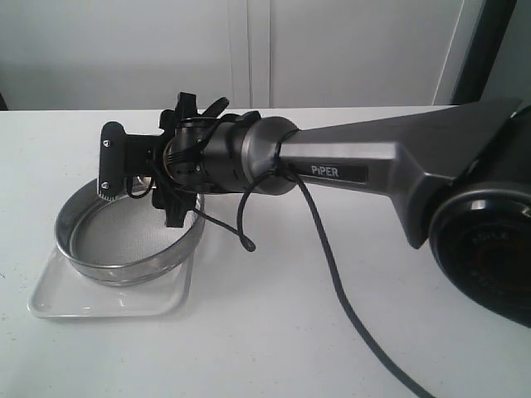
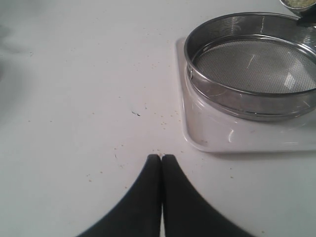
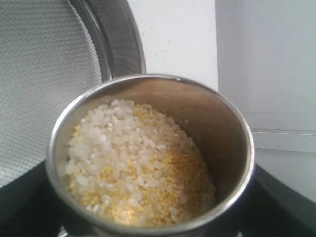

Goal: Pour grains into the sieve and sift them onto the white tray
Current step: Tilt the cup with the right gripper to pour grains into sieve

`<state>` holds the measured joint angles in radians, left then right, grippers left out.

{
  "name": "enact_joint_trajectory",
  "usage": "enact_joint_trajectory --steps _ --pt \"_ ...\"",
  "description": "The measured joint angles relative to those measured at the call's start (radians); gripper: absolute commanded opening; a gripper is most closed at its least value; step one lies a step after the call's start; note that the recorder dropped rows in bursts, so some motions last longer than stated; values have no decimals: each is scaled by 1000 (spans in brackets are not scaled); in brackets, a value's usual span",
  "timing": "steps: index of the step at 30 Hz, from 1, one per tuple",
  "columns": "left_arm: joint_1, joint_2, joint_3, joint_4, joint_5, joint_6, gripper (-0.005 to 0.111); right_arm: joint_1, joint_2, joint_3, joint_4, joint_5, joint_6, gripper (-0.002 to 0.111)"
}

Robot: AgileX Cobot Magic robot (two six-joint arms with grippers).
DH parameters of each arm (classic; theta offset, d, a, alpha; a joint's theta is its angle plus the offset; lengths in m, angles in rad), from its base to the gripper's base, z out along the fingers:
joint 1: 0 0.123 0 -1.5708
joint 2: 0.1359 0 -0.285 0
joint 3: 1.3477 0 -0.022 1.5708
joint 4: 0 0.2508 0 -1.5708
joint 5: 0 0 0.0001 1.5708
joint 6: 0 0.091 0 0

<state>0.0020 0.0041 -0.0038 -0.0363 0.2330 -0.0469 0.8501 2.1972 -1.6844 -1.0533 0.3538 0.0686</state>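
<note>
Grains (image 3: 136, 163), yellow-and-whitish, are being held in a round steel cup (image 3: 222, 128), which is being clasped by the right gripper (image 1: 116, 166), jaws spread wide. The left gripper (image 2: 161, 160) is being shown with jaws pressed together. Steel mesh sieve (image 1: 133, 267) is being borne on glossy white tray (image 1: 58, 303). Grey arm (image 1: 398, 178) is being shown marked "PiPER".

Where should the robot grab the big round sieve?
Probably pinch the sieve by its upright steel wall from above, one finger inside, one outside: the ring looks too wide to span, and mesh is flimsy. The side nearest the left gripper is free.

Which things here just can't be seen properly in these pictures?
Steel cup: base and grip cut off by the picture's edge, right wrist view.
Left end effector: only its shut fingertips show, left wrist view; absent from the exterior view.
White tray: middle covered by the sieve, exterior and left wrist views.
</note>
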Motion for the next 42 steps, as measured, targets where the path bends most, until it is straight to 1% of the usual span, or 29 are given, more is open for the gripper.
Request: enact_joint_trajectory --steps 8,13,18,27,37,42 --pt "0 0 0 0 0 0 0 0 16 -40 -52 6 -16 0" --pt "0 0 0 0 0 0 0 0 38 -43 -80 10 -90 0" --pt "0 0 0 0 0 0 0 0 69 -43 -165 12 -120 0" --pt "0 0 0 0 0 0 0 16 73 -43 -265 12 -122 0" --pt "0 0 0 0 0 0 0 17 73 -43 -270 26 -116 0" --pt "0 0 0 0 0 0 0 17 73 -43 -273 66 -116 0"
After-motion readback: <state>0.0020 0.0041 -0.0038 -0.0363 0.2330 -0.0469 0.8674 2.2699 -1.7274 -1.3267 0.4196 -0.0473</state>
